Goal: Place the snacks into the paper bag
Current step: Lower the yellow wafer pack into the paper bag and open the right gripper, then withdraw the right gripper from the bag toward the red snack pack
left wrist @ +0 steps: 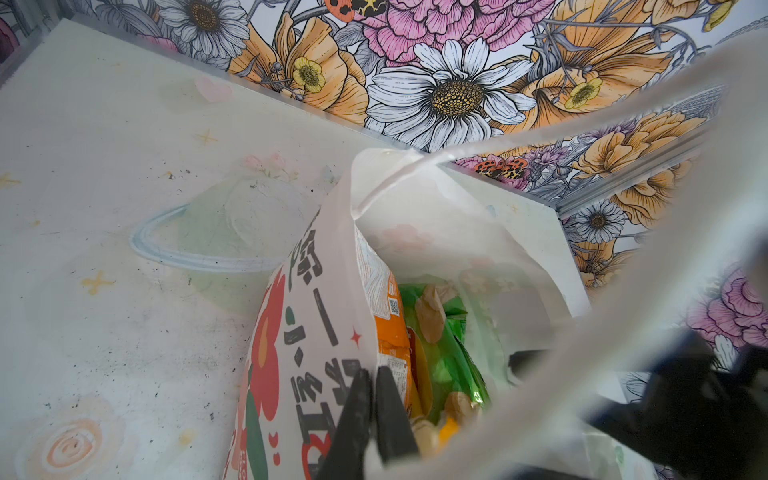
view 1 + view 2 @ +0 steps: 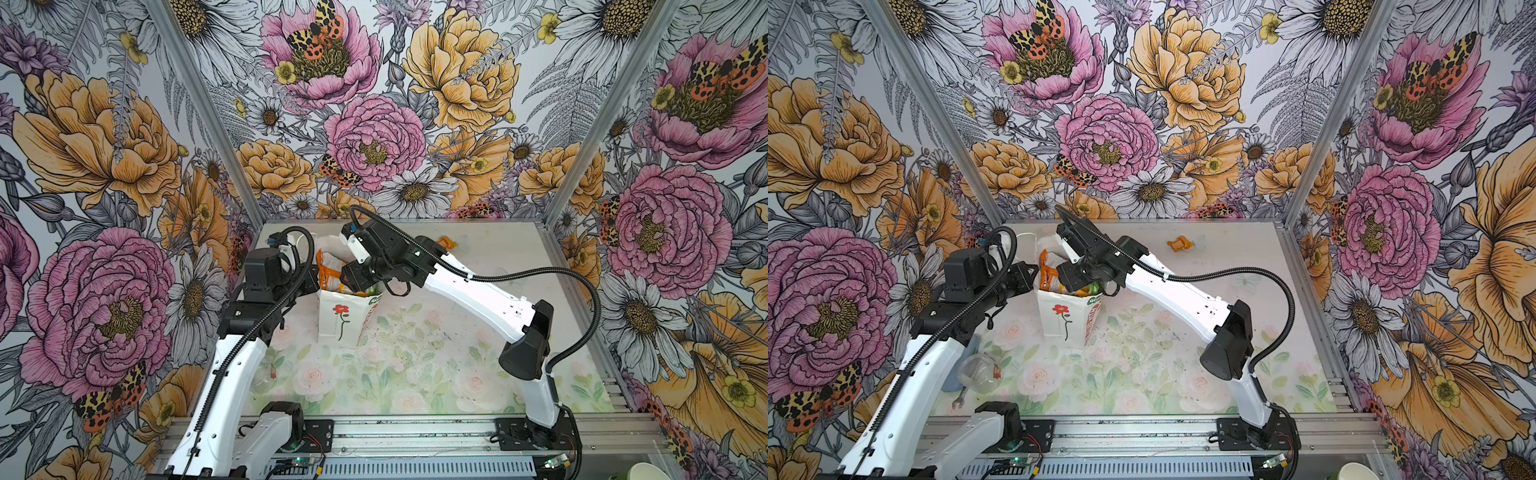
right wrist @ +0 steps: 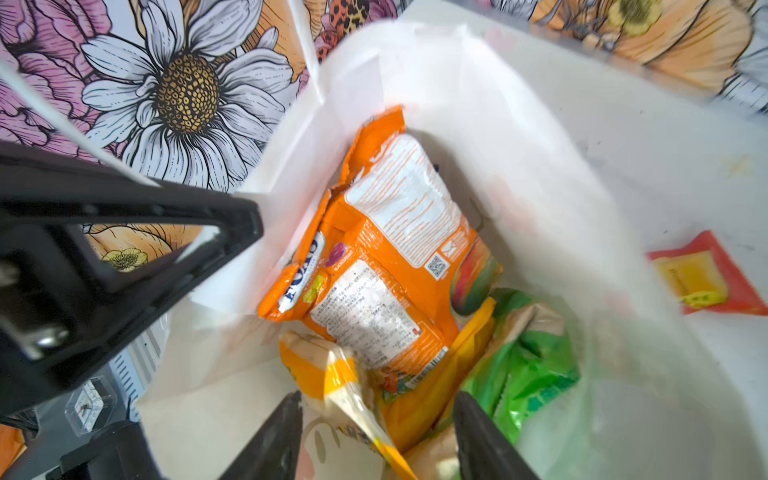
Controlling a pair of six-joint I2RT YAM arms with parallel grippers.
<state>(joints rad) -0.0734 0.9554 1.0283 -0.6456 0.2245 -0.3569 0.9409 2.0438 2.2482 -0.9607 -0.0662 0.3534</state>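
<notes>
Flagging risks first. Near left, a clear plastic cup (image 2: 978, 372) and a small metal wrench (image 2: 960, 401) lie on the floral-print table (image 2: 1142, 374), just beside the left arm's lower link. A wide elbow swing could knock them, but that's low concern.

Mid-left, the tall white paper bag with a red flower drawing (image 2: 338, 320) stands upright and looks nearly full. An orange-white crinkly snack packet (image 3: 395, 249) pokes above the rim, with a green packet (image 3: 528, 365) and a yellow-orange packet (image 3: 328, 374) packed beside it.

Main hazard: the right gripper (image 3: 378, 395) sits in the bag's mouth. A lift-out that snags the yellow-orange packet or the white cord handle (image 1: 386, 183) would drag contents out or tip the bag.

Second hazard: stability likely depends on the left pinch. Any pull there could crease or tear the thin paper wall.

Far right, one small red-and-yellow flat packet (image 2: 1179, 244) lies alone on the table, well apart from the bag. It's thin and flat, so a pinch may slip, and room on top of the pile looks tight.

Fingers: the left gripper (image 1: 374, 372) is clamped tight on the bag's left-hand printed wall near the rim, one finger outside and one inside with paper between. The right gripper's jaws stand clearly apart and grasp nothing. The yellow-orange packet lies loose between them; I cannot tell whether it brushes a finger.
</notes>
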